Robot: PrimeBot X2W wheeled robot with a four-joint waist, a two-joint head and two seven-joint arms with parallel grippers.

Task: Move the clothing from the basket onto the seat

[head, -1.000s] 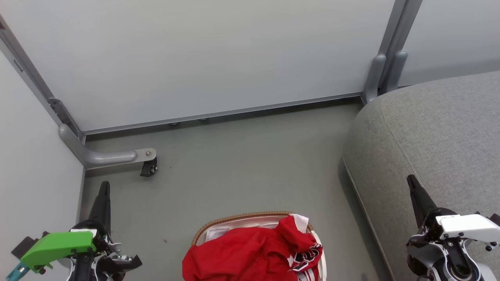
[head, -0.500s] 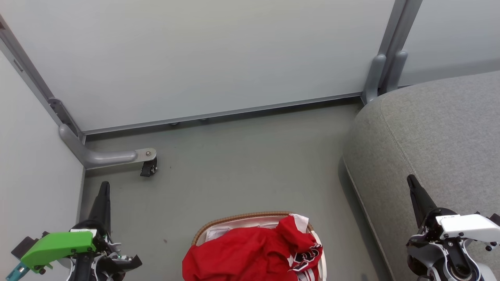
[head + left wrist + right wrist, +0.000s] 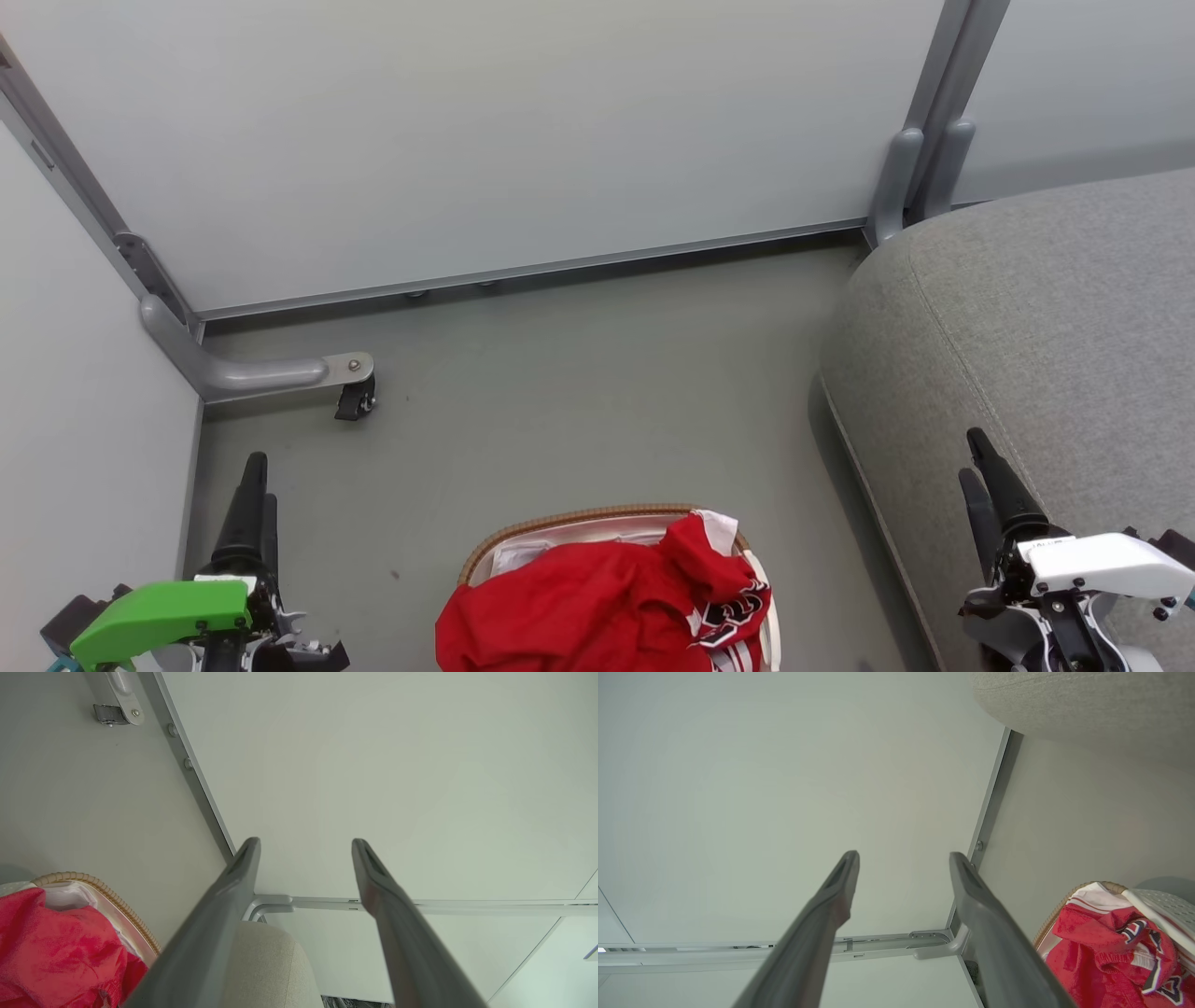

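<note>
Both arms are up and nothing is in hand: the left tool (image 3: 260, 481) hangs at the lower left with its two dark fingers spread apart on empty air. The right tool (image 3: 971, 455) at the lower right is spread likewise, bare between the fingers in its wrist view. The clothing (image 3: 597, 607), that heap of bright red with white trim and black-and-white lettering, sits piled in the basket (image 3: 560, 520) on the floor (image 3: 579, 392), dead centre at the bottom of the head view. Here's the key line-up: the heap lies between the two tools, inboard of each and lower, its long axis running left to right across the basket. The seat (image 3: 1046, 308) rises on the robot's right, with the right tool hovering over its near edge. By my read neither arm is clearly closer to the heap, but the right one is far nearer the seat, so a reach inward and down from that side looks the shorter haul. No garment on the visible part of the seat; the job looks barely begun.
</note>
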